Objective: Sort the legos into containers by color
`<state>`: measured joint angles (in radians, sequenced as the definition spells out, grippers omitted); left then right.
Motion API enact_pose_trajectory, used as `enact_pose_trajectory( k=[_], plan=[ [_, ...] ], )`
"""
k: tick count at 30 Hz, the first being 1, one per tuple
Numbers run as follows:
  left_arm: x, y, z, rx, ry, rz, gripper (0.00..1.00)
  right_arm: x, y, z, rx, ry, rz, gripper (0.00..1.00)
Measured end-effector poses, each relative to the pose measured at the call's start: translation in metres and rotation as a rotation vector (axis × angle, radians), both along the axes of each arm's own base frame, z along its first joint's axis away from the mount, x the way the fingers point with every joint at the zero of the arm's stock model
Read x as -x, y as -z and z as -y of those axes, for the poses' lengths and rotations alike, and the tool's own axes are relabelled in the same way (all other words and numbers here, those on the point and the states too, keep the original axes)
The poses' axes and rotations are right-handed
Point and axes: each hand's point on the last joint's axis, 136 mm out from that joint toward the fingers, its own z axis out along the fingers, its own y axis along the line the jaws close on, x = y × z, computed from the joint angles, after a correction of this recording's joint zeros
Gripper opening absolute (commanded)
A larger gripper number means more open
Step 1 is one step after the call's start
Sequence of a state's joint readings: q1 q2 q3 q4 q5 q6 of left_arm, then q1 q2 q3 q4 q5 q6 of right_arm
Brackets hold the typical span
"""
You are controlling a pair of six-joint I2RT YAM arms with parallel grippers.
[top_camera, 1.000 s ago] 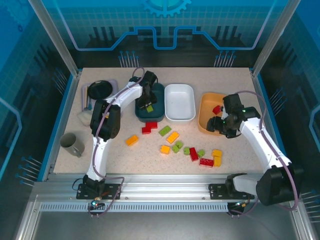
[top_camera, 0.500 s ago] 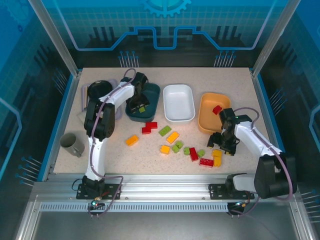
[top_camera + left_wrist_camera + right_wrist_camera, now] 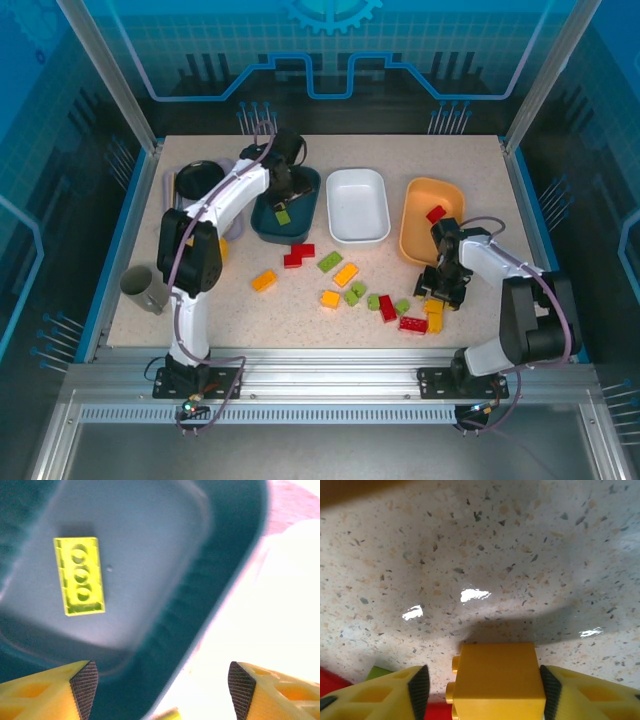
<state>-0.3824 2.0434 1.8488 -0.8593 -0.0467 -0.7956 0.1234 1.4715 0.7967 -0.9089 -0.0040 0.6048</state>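
My left gripper [image 3: 161,690] hangs open over the dark teal tray [image 3: 262,222], nothing between its fingers. One lime green lego [image 3: 79,575] lies flat inside that tray [image 3: 150,555]. The white tray [image 3: 358,232] stands beside it. The orange tray [image 3: 412,240] holds a red lego [image 3: 435,214]. My right gripper [image 3: 441,290] is down at the table with its jaws around a yellow lego [image 3: 497,680]. The right pad [image 3: 549,690] is at the brick's side, and a gap remains at the left pad [image 3: 419,692]. The yellow lego rests on the table.
Loose legos lie in a band before the trays: red [image 3: 298,255], orange [image 3: 264,280], green [image 3: 329,261], another red [image 3: 412,324] and several more. A lavender tray [image 3: 172,195] with a black bowl [image 3: 200,180] stands back left. A grey cup [image 3: 145,290] stands left.
My left gripper opened and drew back over the teal tray, leaving the green lego inside. My right arm came forward from the orange tray to the yellow lego, and its jaws narrowed around it.
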Motion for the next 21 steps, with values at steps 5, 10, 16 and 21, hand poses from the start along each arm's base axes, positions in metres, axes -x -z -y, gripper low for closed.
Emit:
enact_pose_trajectory(
  k=[5,10,16,21],
  plan=[
    [0.019,-0.032,0.028,0.058,0.057,0.071,0.74,0.000,0.002,0.000,0.000,0.001,0.003,0.44],
    [0.042,-0.039,0.032,0.080,0.079,0.083,0.74,-0.002,-0.003,-0.001,0.004,-0.003,0.030,0.35],
    [0.049,-0.033,0.029,0.087,0.065,0.064,0.74,-0.004,-0.013,0.000,0.019,-0.016,0.063,0.28],
    [0.048,-0.033,0.030,0.089,0.064,0.068,0.74,-0.016,-0.031,0.000,0.032,-0.024,0.113,0.27]
  ],
)
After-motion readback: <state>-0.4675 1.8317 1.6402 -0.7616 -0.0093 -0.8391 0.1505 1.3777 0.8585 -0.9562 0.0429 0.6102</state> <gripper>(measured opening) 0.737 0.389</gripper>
